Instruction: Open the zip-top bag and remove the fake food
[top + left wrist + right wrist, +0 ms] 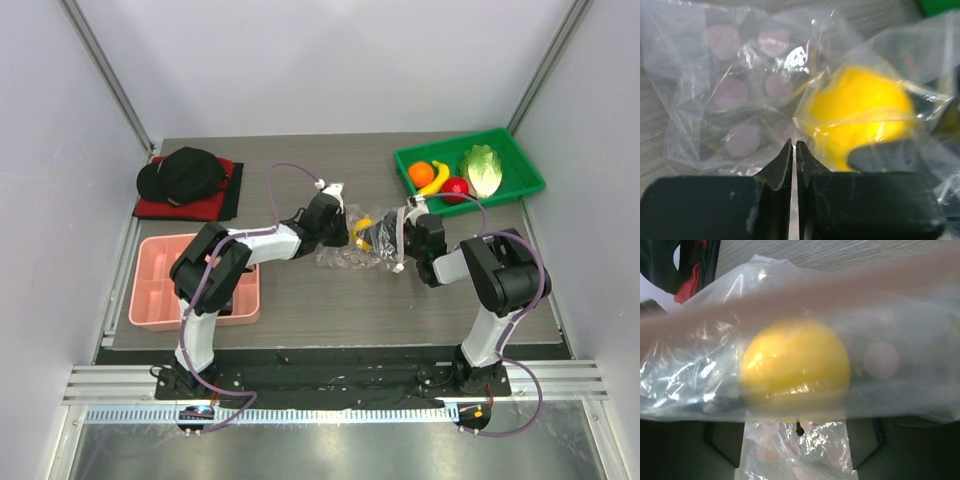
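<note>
One lemon (796, 362) sits in the zip-top bag (352, 252), mid-table btw. both grippers. The film blurs the lemon, and the pink zip strip (840, 287) is only a smear in right wrist view. Right gripper (382, 240): finger bases apart, tips hidden under bag, cannot tell if it grips. Left gripper (794, 152): jaws pressed together on bag film. Green bin (518, 172) holds orange (420, 173), banana (437, 178), red fruit (456, 187), cabbage (482, 168). Pink tray (150, 285) partly hidden by left arm.

Laboratory robot test cell. We noted plain white panels (300, 60) enclosing a grey wood-grain table (330, 300), fronted by an aluminium framing rail (100, 385) and a black mounting plate (340, 375).
</note>
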Controlling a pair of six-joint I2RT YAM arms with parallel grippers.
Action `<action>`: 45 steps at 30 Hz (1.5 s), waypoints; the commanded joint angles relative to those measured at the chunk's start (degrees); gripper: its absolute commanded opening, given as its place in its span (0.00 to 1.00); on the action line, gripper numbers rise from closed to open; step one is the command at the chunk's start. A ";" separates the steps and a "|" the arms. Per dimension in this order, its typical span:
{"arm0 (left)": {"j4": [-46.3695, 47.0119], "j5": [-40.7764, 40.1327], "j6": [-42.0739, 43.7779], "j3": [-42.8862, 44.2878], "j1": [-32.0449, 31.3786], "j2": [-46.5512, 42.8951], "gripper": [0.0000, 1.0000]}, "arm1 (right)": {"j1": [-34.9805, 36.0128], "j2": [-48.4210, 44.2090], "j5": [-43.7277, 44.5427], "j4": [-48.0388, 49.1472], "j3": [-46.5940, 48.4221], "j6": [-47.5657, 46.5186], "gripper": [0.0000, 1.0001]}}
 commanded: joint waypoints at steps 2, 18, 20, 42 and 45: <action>-0.88 -3.32 2.72 -4.94 -0.43 -7.21 0.12 | 0.51 -0.25 -0.06 2.81 2.24 -0.04 0.49; -10.49 5.63 2.31 -15.57 -1.39 -34.29 0.53 | 1.56 -20.92 2.04 -47.69 10.39 -7.32 0.12; -7.67 8.43 -0.42 -16.20 -1.66 -36.49 0.50 | 2.96 -19.86 3.35 -62.46 13.74 -10.66 0.13; 3.07 -23.37 -13.79 -27.99 -16.51 -38.72 0.17 | 10.53 -33.39 11.19 -75.34 20.79 -15.16 0.11; 3.05 -21.44 -12.30 -24.29 -15.64 -35.01 0.11 | 10.53 -33.93 9.78 -73.41 18.95 -13.76 0.10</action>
